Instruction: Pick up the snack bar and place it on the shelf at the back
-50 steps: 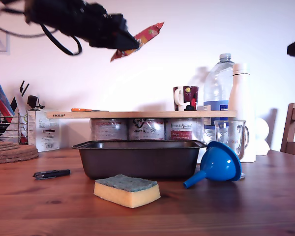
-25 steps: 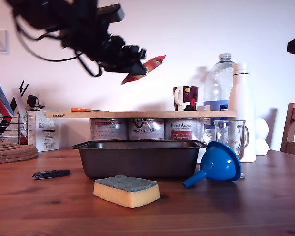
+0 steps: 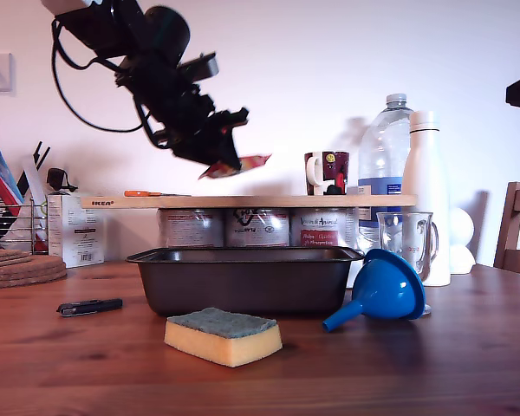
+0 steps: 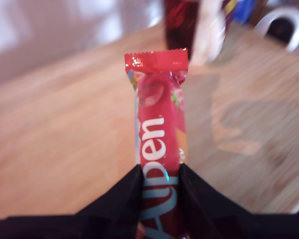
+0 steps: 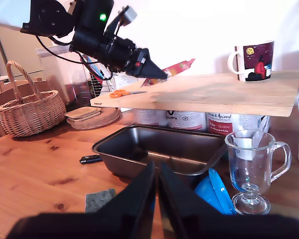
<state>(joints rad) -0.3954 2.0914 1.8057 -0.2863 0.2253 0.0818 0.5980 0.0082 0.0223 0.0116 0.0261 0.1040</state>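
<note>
Wooden table (image 3: 468, 364), dark baking tin (image 3: 243, 279) in front of cans propping up the shelf (image 3: 243, 201). First gripper (image 4: 159, 174) clamped on the snack bar (image 4: 160, 124), hovering just above the shelf, apparently not touching. Second gripper (image 5: 157, 191) low over the table, pinched together, seemingly empty.

Legible txt: "Alpen" in white on the snack bar (image 4: 159, 149) wrapper, 1st wrist view. "IKEA" on the shelf (image 3: 103, 203) front edge, ext view. Tins (image 3: 321, 227) under the shelf carry script labels, too blurry to read.
</note>
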